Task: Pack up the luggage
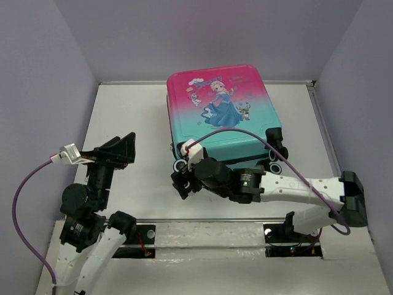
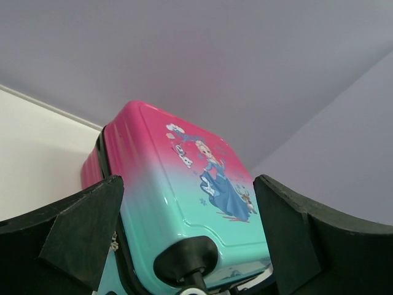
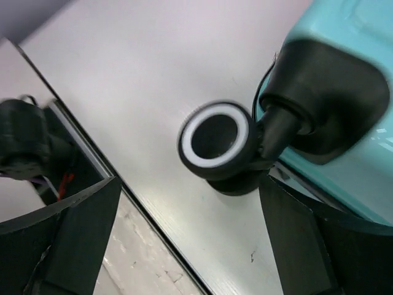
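Luggage [image 1: 218, 117] is shut, so the packing itself looks largely done.

At the bottom of the top view, the 2 arm bases sit on the near edge of the table [image 1: 135, 123]. The left hand [image 1: 123, 147] is at middle left with its fingers spread and nothing between them. It points toward the case but stays well apart from it.

The right hand [image 1: 180, 179], at the centre of the frame, is also spread and grips nothing. Its wrist view shows a black wheel [image 3: 215, 141] with a white ring lying between the 2 fingers. I cannot tell whether either finger touches it.

Beyond the hands, the case lies flat in the upper middle of the frame, printed lid up and wheels toward the arms. The shell runs from teal on the near side to pink at the far end.

No contents or lining show, and nothing to be packed shows outside the case. The zip is too small to read, so fastening may remain, and perhaps moving the case by its wheel end.
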